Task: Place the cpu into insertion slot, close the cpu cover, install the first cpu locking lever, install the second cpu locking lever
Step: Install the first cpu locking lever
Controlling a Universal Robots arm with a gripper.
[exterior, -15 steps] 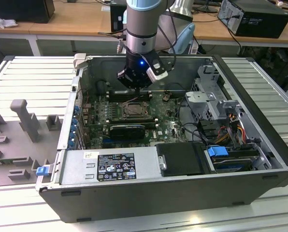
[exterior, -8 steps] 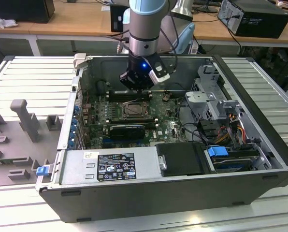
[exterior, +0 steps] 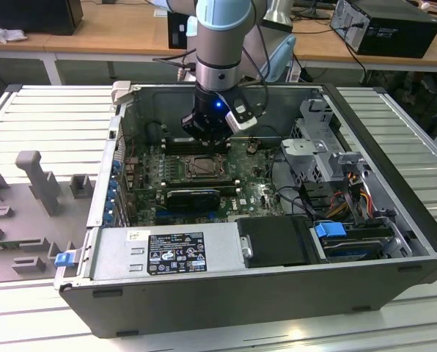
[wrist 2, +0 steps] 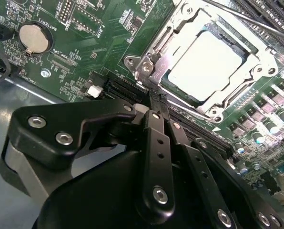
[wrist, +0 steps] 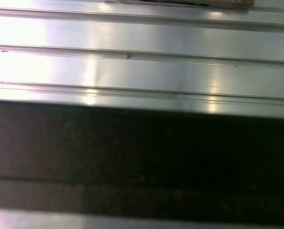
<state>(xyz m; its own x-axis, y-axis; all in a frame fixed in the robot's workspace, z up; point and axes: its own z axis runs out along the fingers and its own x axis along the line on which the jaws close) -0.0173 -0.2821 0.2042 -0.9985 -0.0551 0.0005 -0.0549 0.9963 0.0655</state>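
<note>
Already the pale cpu (wrist 2: 206, 64) lies under the cpu cover (wrist 2: 173, 36).

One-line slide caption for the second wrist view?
Black gripper shut beside the pale silver square cpu, seated under its silver-grey metal cover frame.

1. My gripper (wrist 2: 154, 102) shows its own fingertips in the second wrist view.
2. The socket's (wrist 2: 206, 67) far corner is cut off beside the memory slots (wrist 2: 270, 19).
3. My arm (exterior: 218, 44) covers the motherboard (exterior: 204, 172) behind the socket.
</note>
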